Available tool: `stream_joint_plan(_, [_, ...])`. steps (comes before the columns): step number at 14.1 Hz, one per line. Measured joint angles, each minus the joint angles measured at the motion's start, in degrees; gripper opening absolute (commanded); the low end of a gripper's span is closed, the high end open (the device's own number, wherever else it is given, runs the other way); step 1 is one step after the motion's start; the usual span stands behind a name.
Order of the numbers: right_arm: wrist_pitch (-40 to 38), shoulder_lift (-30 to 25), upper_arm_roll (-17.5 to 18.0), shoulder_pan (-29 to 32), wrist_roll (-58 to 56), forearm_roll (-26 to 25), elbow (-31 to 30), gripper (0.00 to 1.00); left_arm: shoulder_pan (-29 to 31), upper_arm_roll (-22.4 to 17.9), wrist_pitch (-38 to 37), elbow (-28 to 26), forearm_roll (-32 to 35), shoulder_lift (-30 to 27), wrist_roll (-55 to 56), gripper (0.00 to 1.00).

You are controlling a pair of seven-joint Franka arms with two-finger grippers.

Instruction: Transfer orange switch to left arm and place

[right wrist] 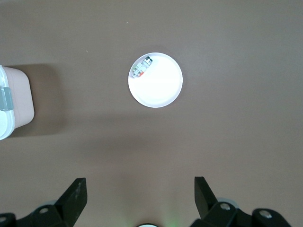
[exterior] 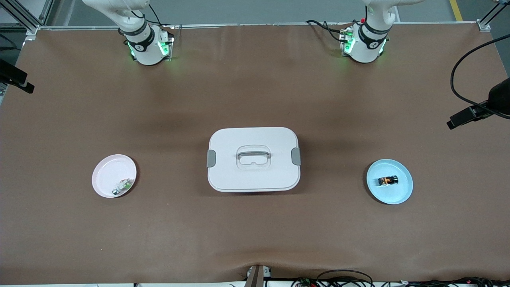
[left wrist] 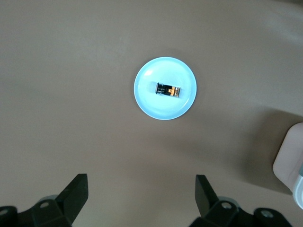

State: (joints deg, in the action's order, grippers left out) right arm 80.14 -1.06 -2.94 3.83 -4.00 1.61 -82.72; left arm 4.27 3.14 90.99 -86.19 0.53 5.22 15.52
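Note:
The orange switch (exterior: 388, 180) lies on its side on a blue plate (exterior: 404, 193) toward the left arm's end of the table. It also shows in the left wrist view (left wrist: 169, 90). The white box (exterior: 239, 137) with a grey handle stands at the table's middle. My left gripper (left wrist: 140, 182) is open and empty, high above the table beside the blue plate (left wrist: 147, 101). My right gripper (right wrist: 140, 184) is open and empty, high above its own end of the table. Both grippers show in the front view; the arms' bases do too.
A pink plate (exterior: 105, 169) holding a small green-and-white part (exterior: 122, 186) sits toward the right arm's end; it also shows in the right wrist view (right wrist: 163, 92). The box's edge shows in both wrist views (left wrist: 289, 158) (right wrist: 14, 99). My black grippers hang above the table's ends.

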Motion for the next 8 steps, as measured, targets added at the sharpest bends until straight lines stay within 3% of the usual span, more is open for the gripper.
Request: stream_joint_plan(8, [-0.03,0.00,0.09,-0.01,-0.01,0.03,0.00,1.00,-0.21,1.29,0.01,2.87,0.00,1.02,-7.69,1.00])
